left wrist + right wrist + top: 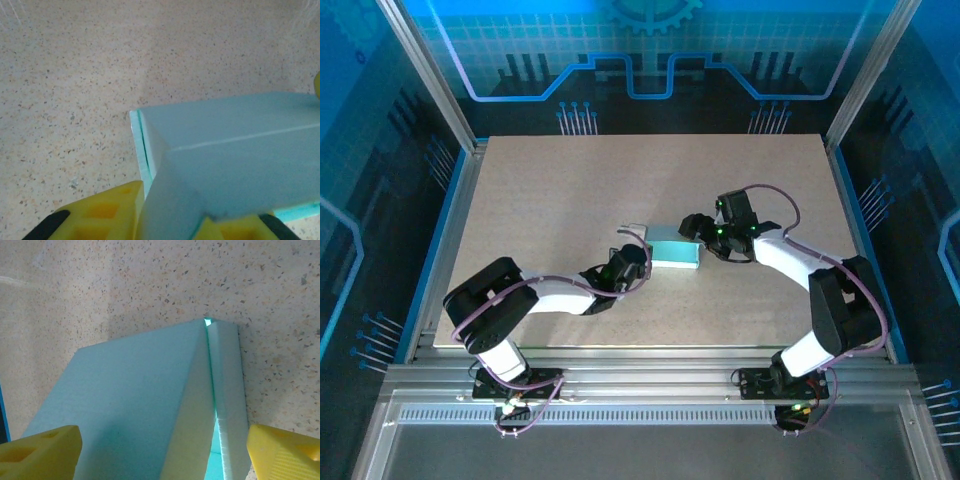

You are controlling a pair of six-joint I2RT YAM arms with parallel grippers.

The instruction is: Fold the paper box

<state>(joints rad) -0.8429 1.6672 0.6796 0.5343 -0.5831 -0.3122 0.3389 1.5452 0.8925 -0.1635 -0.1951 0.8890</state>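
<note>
The paper box (675,255) is pale mint card, folded into a small flat box in the middle of the table. My left gripper (638,262) is at its left end. In the left wrist view its yellow fingers (100,215) stand a little apart, and a slanting flap of the paper box (225,150) lies face-on across the gap, not pinched. My right gripper (698,232) is at the box's right end. There its fingers (285,450) are spread wide, straddling the paper box (130,390), whose side flap (227,390) stands slightly ajar.
The speckled beige table (570,180) has bare room on all sides of the box. A small white flap or scrap (633,230) shows just beyond the left gripper. Metal frame posts and blue panels enclose the table.
</note>
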